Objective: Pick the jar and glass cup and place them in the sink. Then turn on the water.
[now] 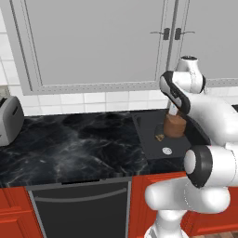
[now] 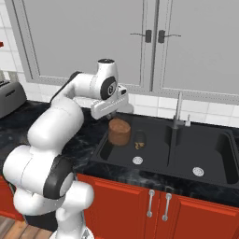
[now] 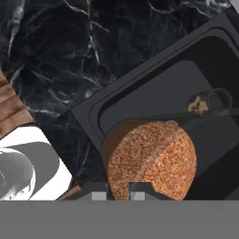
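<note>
Pincer [image 3: 122, 189] holds jar [image 2: 119, 131] above black sink [image 2: 212, 175], marble counter [image 1: 69, 144]

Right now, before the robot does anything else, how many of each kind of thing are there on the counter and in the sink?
jar: 1
glass cup: 1
drains: 2
tap: 1
toaster: 1
Total: 6

Black marble counter [image 1: 69, 144], toaster [image 1: 9, 120], inset black sink [image 2: 214, 172]
</note>
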You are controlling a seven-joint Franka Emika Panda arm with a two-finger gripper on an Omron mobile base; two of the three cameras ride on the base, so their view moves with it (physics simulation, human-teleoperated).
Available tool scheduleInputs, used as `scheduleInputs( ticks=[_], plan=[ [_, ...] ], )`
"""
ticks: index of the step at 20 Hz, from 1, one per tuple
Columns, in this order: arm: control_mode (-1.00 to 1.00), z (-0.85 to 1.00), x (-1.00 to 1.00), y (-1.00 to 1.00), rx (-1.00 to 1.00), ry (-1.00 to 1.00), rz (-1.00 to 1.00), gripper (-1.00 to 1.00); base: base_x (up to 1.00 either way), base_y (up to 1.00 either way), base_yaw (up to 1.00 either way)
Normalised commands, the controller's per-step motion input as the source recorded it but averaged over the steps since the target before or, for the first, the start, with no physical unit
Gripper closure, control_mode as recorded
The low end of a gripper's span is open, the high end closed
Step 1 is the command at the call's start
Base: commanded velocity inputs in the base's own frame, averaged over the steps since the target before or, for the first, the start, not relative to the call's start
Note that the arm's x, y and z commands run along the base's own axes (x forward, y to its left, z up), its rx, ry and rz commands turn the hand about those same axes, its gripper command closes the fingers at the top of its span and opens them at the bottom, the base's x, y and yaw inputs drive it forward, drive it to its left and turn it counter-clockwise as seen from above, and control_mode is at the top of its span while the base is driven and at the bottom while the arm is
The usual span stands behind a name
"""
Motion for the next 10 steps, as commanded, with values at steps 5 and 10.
scheduleInputs(
  ticks=[5, 10],
  plan=[
    [-1.0, -0.86, 0.92, -0.31, 0.0, 0.02, 0.0, 1.0, 0.0, 0.0, 0.0],
    [-1.0, -0.69, 0.83, -0.35, 0.0, 0.04, 0.0, 1.0, 0.0, 0.0, 0.0]
  ],
)
